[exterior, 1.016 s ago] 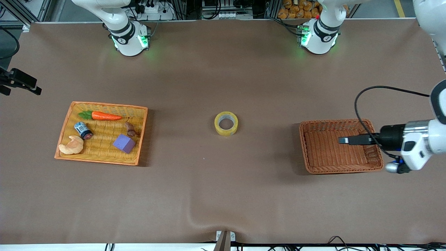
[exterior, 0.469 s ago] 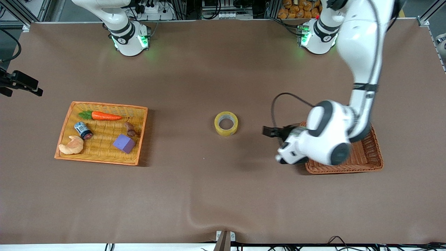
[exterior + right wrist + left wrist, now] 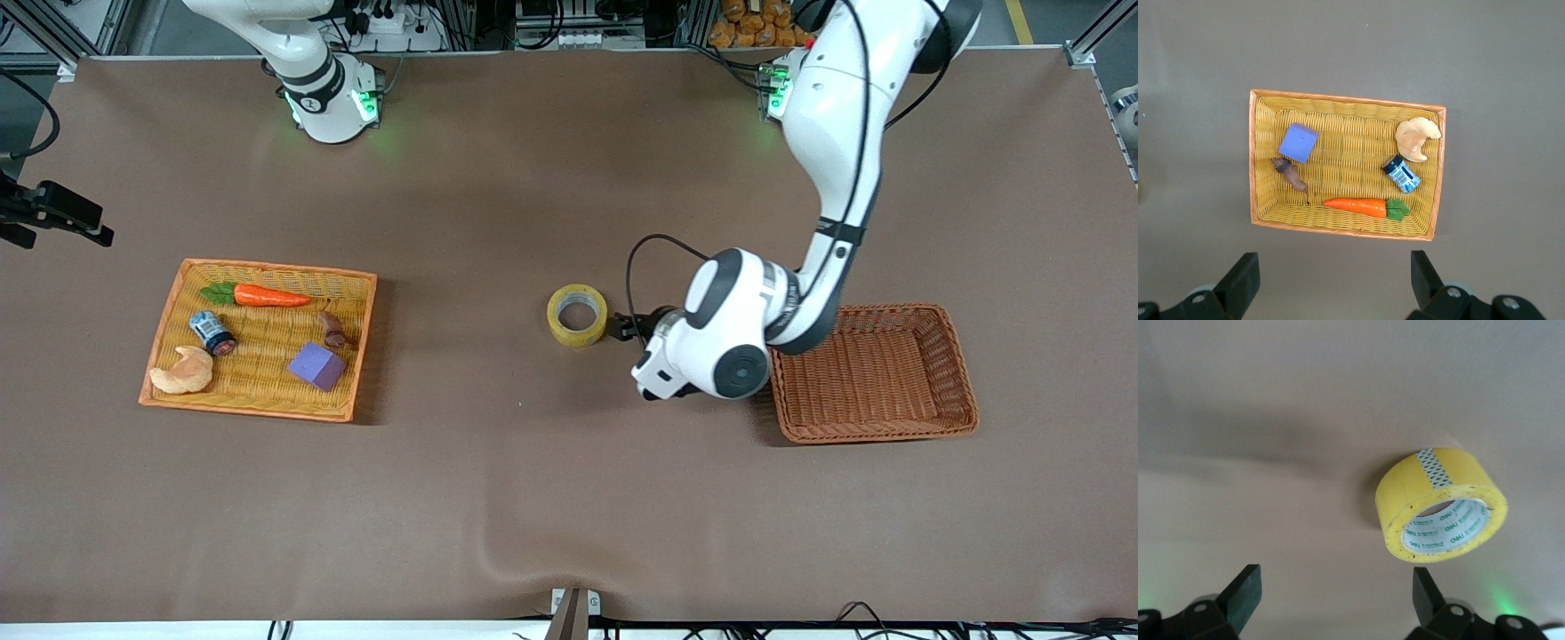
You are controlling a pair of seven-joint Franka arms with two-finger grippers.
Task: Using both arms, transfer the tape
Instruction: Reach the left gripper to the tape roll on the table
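Left fingers [image 3: 1245, 593] spread wide, nothing between them; left gripper [image 3: 622, 327] low just beside the tape [image 3: 577, 315], toward the left arm's end, not touching. Tape lies flat on the bare worktop [image 3: 533, 498], between yellow tray [image 3: 156, 336] and brown basket [image 3: 960, 356]. Right gripper [image 3: 1331, 283] over the yellow tray, fingers [image 3: 1241, 280] spread, empty. Tray holds carrot [image 3: 260, 295], can [image 3: 212, 332], purple cube [image 3: 316, 366], croissant [image 3: 182, 372].

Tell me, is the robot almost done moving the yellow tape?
Not yet. The tape lies on the table, untouched. The left tool is open right beside it, ready to grab. The right tool, open, waits above the yellow basket. Grabbing, handing over and dropping off remain.
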